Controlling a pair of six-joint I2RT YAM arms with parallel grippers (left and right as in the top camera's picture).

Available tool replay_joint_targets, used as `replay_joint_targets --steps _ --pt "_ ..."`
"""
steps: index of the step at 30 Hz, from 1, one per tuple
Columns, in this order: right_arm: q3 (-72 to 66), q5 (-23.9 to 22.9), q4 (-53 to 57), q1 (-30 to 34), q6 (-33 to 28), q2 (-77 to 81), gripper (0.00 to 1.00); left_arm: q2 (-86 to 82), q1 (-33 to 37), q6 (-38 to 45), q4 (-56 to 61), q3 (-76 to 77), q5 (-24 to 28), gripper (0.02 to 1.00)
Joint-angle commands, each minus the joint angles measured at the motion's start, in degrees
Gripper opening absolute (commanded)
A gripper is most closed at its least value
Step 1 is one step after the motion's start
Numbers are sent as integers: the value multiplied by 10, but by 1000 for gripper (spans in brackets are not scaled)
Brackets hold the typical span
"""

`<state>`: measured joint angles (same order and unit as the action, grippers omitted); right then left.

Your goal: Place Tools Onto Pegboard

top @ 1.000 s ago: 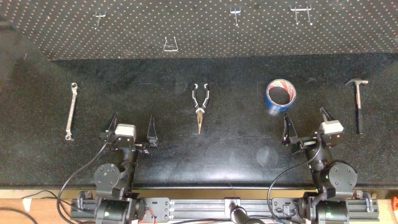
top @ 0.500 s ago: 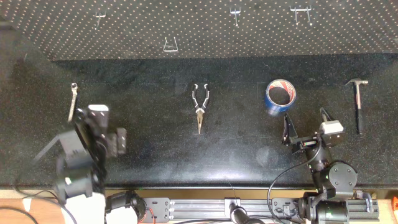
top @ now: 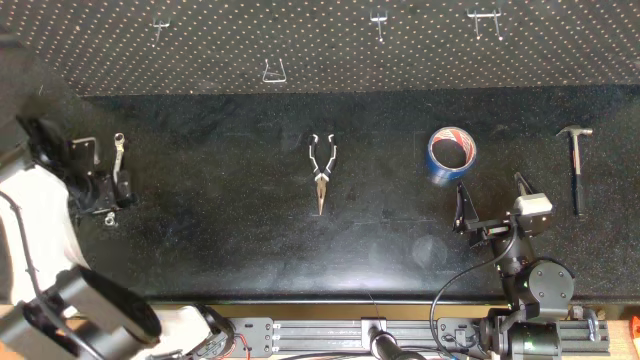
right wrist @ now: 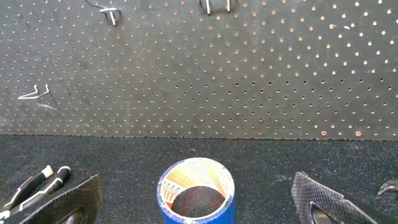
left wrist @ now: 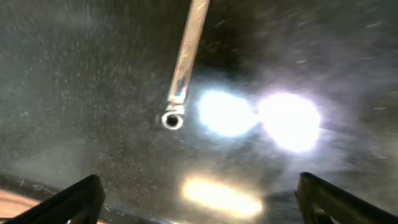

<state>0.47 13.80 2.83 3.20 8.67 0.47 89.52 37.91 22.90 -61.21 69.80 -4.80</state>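
Where the black mat [top: 230,235] ends, a dotted pegboard [top: 330,55] carries metal hooks [top: 377,20].

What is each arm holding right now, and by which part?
Nothing is held. The left gripper hangs open over the ring end of the wrench; the right gripper is open, facing the tape roll.

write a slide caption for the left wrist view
Open left gripper hovers over the wrench on the black mat.
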Motion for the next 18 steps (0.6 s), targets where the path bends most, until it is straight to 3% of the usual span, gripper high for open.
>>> replay_joint_targets --steps 1,5,18 --pt "-2 2 1 -4 -8 -3 1000 69 46 62 24 12 43 996" --pt "-2 2 1 -4 -8 -3 1000 123 48 118 52 12 56 996" --pt "-2 2 1 -4 -8 -3 1000 199 48 155 122 33 72 996"
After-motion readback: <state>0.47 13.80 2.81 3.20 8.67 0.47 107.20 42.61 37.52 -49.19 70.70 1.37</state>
